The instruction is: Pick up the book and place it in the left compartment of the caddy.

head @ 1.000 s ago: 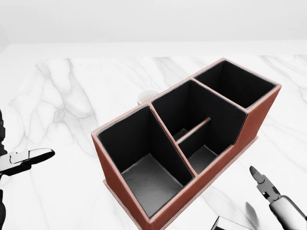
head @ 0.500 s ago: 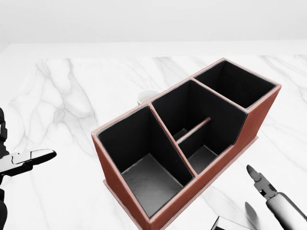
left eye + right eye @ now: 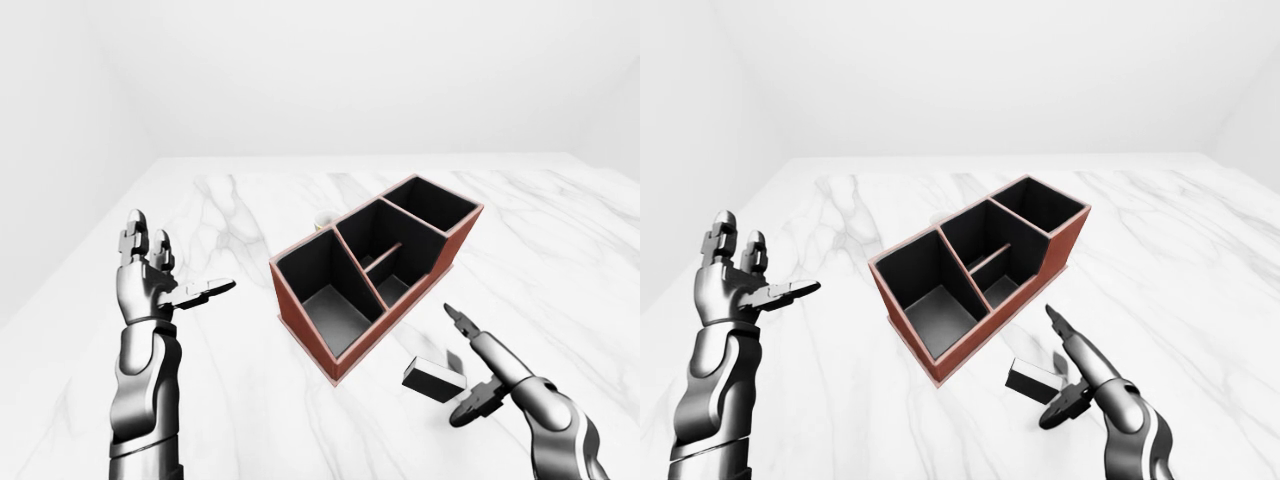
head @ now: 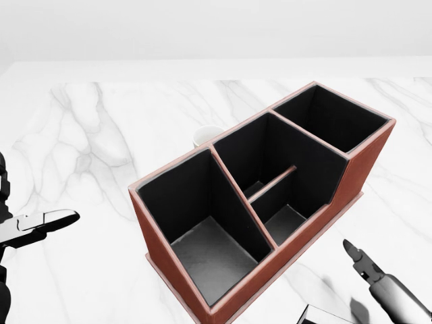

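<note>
The red-brown caddy (image 3: 300, 328) with black compartments lies at an angle in the middle of the marble table; its large left compartment (image 4: 202, 253) holds nothing. The book (image 3: 432, 378), small and dark with a pale page edge, lies on the table just below and right of the caddy's lower corner. My right hand (image 3: 461, 364) is open right beside the book, index finger (image 4: 358, 258) stretched above it and thumb below it, not closed on it. My left hand (image 3: 180, 258) is raised, open and holding nothing, left of the caddy.
A white cup (image 4: 205, 135) peeks out from beyond the caddy's upper-left wall. The marble table (image 3: 240, 400) extends widely on all sides, its far edge meeting a plain white wall.
In the head view my right index finger has crept slightly down and left, toward the book. The left hand, caddy and camera have held still.
</note>
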Robot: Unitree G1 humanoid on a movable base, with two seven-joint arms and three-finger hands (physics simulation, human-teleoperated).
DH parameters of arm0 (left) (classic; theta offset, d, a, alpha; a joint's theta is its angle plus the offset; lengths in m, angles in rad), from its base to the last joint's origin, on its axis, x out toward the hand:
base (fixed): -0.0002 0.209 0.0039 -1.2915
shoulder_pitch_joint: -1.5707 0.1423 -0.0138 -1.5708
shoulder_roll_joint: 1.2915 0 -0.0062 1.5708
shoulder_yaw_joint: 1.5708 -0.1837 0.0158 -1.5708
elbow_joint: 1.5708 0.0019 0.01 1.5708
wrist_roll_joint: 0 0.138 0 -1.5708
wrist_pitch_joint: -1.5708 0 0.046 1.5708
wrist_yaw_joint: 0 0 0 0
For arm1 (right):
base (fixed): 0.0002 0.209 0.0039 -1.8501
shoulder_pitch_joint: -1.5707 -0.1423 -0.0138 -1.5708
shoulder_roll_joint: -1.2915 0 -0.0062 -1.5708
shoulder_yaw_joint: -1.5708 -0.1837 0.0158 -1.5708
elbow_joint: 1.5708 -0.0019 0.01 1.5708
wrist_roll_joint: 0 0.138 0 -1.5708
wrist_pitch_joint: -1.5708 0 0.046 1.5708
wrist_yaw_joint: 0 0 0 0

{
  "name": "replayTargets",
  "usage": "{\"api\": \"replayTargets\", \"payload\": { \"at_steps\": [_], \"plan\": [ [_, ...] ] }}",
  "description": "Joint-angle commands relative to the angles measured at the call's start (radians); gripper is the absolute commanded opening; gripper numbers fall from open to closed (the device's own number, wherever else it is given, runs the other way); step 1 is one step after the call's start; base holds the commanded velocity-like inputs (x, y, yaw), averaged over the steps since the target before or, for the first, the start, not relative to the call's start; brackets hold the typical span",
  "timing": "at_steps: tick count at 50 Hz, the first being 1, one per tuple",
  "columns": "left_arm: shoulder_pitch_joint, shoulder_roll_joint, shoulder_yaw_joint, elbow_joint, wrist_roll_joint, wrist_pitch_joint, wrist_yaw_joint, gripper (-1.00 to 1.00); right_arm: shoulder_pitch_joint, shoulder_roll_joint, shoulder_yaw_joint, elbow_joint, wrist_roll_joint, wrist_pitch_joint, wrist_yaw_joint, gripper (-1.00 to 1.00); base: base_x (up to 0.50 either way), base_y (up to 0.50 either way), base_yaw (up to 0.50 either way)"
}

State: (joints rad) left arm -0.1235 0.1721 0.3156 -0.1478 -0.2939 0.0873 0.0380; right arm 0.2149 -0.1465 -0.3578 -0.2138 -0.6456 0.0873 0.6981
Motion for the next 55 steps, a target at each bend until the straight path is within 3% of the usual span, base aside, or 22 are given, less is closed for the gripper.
{"api": "replayTargets", "payload": {
  "at_steps": [1,54,55],
  "plan": [
    [0.000,0.002,0.003,-0.003,-0.005,0.000,0.002,1.00,-0.012,-0.012,0.014,0.064,-0.004,0.000,0.000,1.00,0.00,0.00,0.00],
    [-0.004,0.003,0.003,0.005,-0.009,0.000,0.000,1.00,-0.081,-0.059,0.102,0.223,-0.033,0.000,0.000,1.00,0.00,0.00,0.00],
    [-0.003,0.004,0.004,0.000,-0.011,0.000,0.001,1.00,-0.084,-0.060,0.104,0.229,-0.027,0.000,0.000,0.89,0.00,0.00,0.00]
  ]
}}
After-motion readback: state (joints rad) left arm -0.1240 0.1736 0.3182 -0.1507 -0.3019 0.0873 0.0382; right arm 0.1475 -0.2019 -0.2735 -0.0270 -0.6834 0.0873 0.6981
